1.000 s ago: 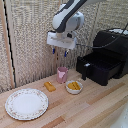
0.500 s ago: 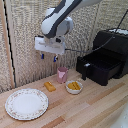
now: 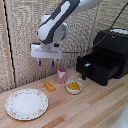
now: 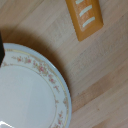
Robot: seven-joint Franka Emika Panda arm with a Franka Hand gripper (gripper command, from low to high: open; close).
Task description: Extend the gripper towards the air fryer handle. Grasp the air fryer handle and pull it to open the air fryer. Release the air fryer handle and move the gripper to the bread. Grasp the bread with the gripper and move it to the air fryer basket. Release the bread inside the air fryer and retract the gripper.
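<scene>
Nearest to us on the wooden worktop (image 3: 90,107) lies a white plate (image 3: 26,103) with a patterned rim, toward the exterior view's left. Just behind its far edge we see the bread (image 3: 49,86), a golden-brown stick lying flat on the wood; in the wrist view it shows as an orange-brown oblong with pale slashes, a little apart from the plate's rim. To the exterior view's right of the bread sits a small white bowl (image 3: 74,88) holding yellow-orange chunks, and behind and between the two stands a pink cup (image 3: 62,74).

Above the bread and cup hangs the end effector (image 3: 44,63), its two dark-blue fingers apart and holding nothing.

Farthest back, on the exterior view's right, we find the air fryer (image 3: 114,50) with the air fryer basket (image 3: 99,68) pulled out, its air fryer handle (image 3: 84,71) jutting toward the cup.
</scene>
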